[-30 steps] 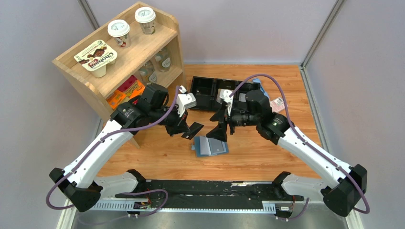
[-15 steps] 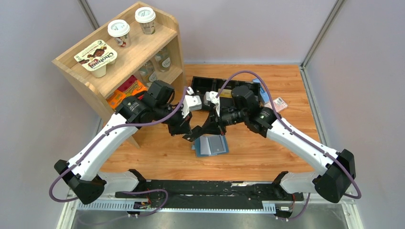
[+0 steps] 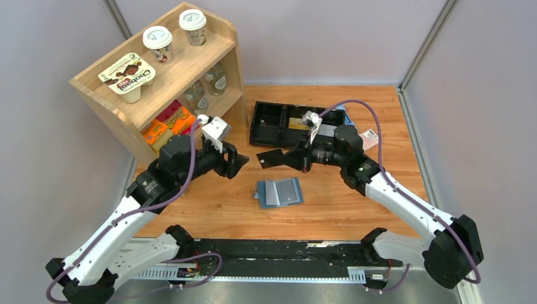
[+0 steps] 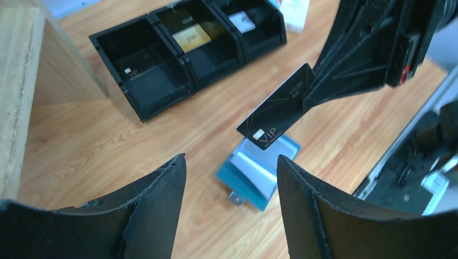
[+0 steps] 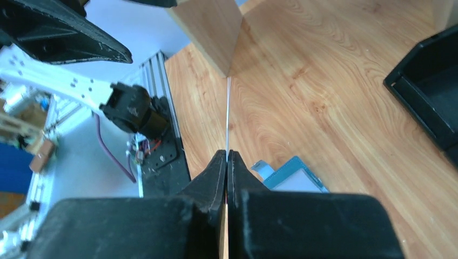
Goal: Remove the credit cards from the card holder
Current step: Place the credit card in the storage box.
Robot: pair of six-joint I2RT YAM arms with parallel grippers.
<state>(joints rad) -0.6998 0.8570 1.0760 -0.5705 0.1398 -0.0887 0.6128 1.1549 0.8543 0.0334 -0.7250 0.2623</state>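
Wooden counter (image 3: 354,209) | right tool (image 3: 288,158) pinches black credit card (image 4: 276,106) by its edge, aloft near open card holder (image 3: 279,192) | left tool (image 3: 237,162) spread, empty | advice: firm pinch, lower clear of holder before releasing

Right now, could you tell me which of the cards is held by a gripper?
The black VIP card, pinched in the right gripper; the gold card and the whitish-silver card lie in the black tray.

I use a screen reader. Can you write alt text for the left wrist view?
The right gripper pinches a thin black plastic VIP card in mid-air, with the open teal-blue folding card holder on the wooden table beyond it. The open left gripper frames the foreground; a long black tray lies farther back.
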